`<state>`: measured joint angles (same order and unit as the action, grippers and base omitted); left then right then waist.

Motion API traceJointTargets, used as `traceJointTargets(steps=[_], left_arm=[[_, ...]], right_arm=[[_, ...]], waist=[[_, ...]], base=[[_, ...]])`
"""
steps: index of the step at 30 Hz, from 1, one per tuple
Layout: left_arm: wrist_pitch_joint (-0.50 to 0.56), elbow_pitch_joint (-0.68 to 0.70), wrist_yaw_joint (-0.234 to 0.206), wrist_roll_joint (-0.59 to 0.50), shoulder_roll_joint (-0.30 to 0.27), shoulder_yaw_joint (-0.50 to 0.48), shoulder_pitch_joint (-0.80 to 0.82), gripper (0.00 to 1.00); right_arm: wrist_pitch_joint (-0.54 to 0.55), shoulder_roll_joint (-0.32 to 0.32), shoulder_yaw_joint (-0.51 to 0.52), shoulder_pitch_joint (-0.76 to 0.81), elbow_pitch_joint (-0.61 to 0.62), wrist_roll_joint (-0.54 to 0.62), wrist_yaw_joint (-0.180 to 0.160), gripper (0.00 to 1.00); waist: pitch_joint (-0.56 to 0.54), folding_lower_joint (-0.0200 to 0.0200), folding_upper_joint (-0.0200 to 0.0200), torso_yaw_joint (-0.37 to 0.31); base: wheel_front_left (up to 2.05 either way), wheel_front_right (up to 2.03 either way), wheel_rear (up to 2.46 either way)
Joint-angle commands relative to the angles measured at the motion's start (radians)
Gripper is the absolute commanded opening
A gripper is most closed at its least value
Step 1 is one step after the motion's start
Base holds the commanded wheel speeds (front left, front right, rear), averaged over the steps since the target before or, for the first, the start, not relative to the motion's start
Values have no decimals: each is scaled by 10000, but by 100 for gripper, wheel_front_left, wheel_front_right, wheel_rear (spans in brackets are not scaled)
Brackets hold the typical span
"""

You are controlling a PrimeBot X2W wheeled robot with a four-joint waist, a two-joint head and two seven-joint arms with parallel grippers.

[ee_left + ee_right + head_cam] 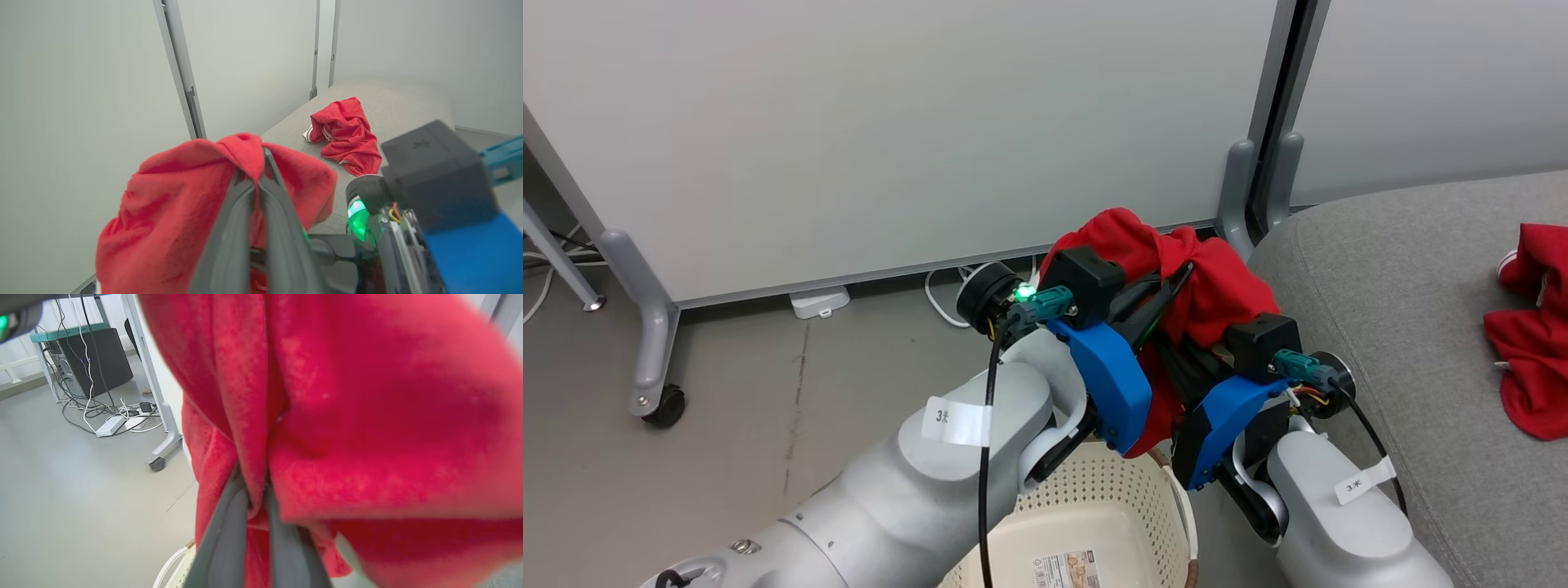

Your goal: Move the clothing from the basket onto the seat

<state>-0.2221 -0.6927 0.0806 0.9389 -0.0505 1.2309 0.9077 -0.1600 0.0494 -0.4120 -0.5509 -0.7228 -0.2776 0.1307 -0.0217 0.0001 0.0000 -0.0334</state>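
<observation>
Both arms reach forward from the near edge, forearms side by side and wrists bent so the fingers point up and away. The left claw [1178, 276] is pressed together on a fold at the top of the red garment [1209, 286]; in the left wrist view its two dark fingers meet at the tip [263, 154] with cloth draped over both sides. The right claw [257, 492], just right of the left one, is clamped on the same red garment lower down, its fingertips buried in the fabric [367, 416].

The red garment hangs bunched between the two claws, raised above the basket [1086, 494], with its lower end trailing down between the blue wrist housings toward the rim. Whether it touches the rim cannot be told. The basket stands on the floor [768, 392] near the robot, its label showing inside.

The seat [1380, 286] lies to the right, just beside the basket. A second garment [1531, 343] rests crumpled on it, well apart from the claws.

Behind stand pale partition panels [890, 122] on grey wheeled feet [654, 359], with white cables and a power strip [821, 300] at their base.
</observation>
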Motion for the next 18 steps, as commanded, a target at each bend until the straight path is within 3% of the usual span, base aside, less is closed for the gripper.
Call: traceJointTargets(steps=[1,18], left_arm=[[-80,-106,-32,76,2,5,148,0],[-255,-569,-15,415,1,266,176,0]], right_arm=[[-95,18,-49,-115,-65,-70,1,0],[-340,18,-313,-196,-351,-366,1,0]], waist=[[-13,-1,0,-43],[-88,-1,0,-257]], base=[[0,0,0],[0,0,0]])
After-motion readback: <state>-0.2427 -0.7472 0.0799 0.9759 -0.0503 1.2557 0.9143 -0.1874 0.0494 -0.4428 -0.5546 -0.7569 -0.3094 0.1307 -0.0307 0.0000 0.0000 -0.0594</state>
